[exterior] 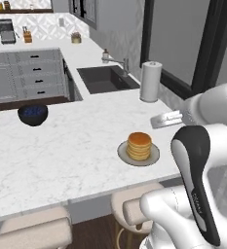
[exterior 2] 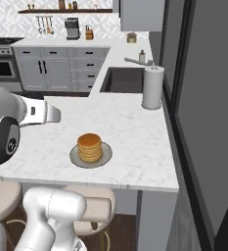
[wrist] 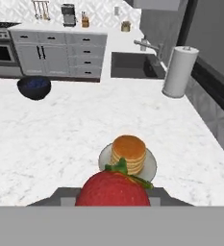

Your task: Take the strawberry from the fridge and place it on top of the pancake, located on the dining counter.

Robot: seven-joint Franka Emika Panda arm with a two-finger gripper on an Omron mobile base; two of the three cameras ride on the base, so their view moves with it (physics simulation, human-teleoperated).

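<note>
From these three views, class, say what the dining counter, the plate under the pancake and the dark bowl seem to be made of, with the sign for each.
Dining counter: looks like polished white marble or a marble-look stone, from the faint grey veining.
Plate under the pancake: plain matte grey, probably ceramic; the look leaves it open.
Bowl: dark blue-black, likely glazed ceramic; no clear shine shows, so that is a guess.

Legible text, labels, brands, numbers, signs: none. A faint line of small pale marking runs along the dark band of the robot arm (exterior: 198, 194) in the left base view, too small and blurred to read. The paper towel roll (exterior: 150, 81), the coffee machine (exterior 2: 72, 28) and the back-counter jars bear no readable lettering.
</note>
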